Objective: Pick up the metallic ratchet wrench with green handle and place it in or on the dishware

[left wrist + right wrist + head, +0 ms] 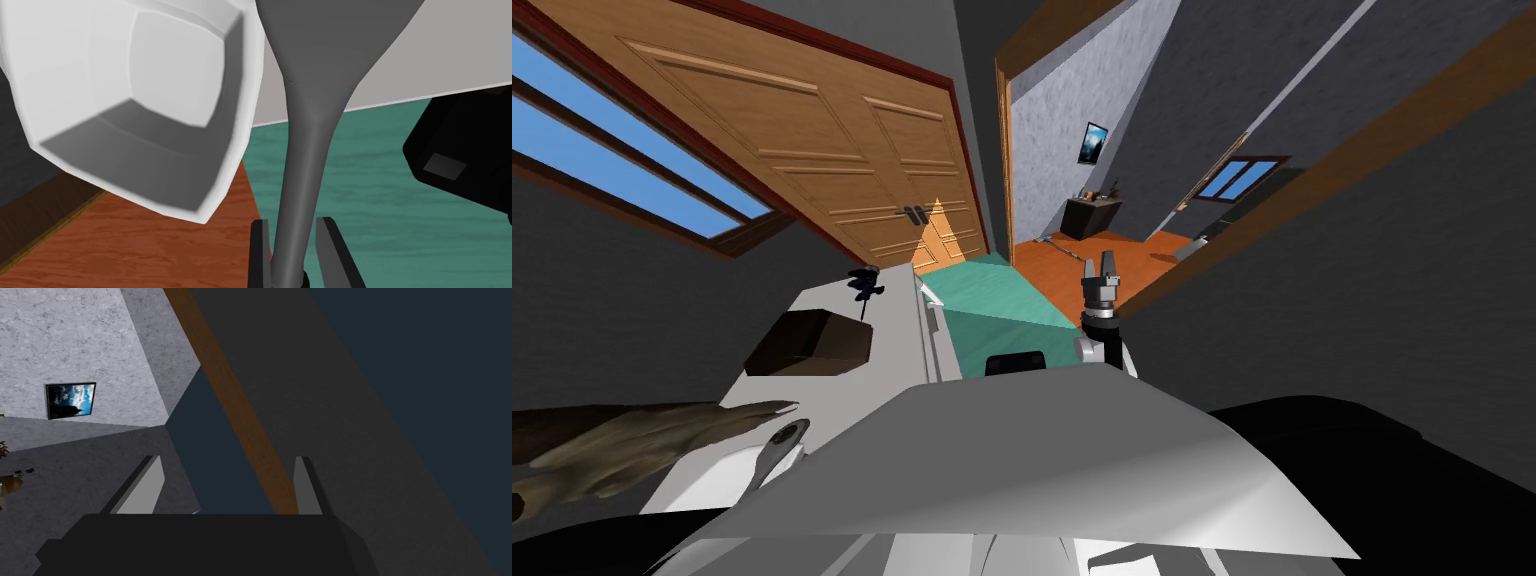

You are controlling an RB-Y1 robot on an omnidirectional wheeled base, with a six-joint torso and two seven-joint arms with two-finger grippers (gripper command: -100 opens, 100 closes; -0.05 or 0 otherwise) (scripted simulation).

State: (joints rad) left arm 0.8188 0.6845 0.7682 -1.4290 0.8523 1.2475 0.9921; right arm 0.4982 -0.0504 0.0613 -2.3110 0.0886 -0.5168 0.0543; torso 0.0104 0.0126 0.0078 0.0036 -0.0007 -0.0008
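My left gripper [292, 222] is shut on the narrow end of a plain grey wrench [305, 150], whose shaft widens into a broad head away from the fingers. A white square bowl [125, 100] hangs close beside the wrench, its hollow turned toward the hand; wrench and bowl are apart. In the head view the wrench's round head [780, 440] pokes out over the white table [892, 330] at the lower left. My right gripper [1102, 262] is raised in front of me, open [227, 458] and empty.
On the table stand a dark brown box [812, 342] and a small black object [864, 283]; a brown gnarled piece [632, 445] lies at its near left. A teal rug [992, 300] and red-brown floor [125, 250] lie below. Wooden double doors [812, 150] stand behind the table.
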